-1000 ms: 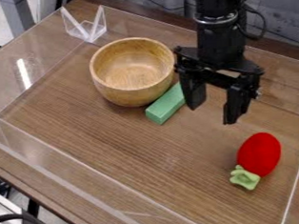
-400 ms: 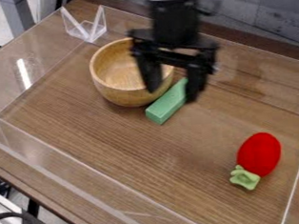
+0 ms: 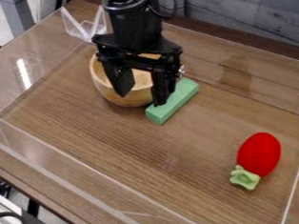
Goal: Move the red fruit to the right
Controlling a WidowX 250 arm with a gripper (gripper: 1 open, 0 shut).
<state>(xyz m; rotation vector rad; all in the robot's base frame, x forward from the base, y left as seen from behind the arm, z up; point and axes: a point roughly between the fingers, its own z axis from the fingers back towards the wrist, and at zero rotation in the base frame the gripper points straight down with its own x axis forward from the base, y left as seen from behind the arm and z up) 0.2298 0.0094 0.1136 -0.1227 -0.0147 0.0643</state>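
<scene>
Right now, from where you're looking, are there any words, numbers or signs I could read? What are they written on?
None that I can read.
Red strawberry toy: no writing shows.
Green block: no writing shows.
Wooden bowl: no writing shows on the part in view.
Robot gripper: no writing shows on the part in view.

Black arm reaches down, its fingers [image 3: 145, 92] spread wide open.

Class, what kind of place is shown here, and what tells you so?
Probably a robot test bench: a black robot arm hangs over a wooden table holding a toy-like red fruit.
</scene>
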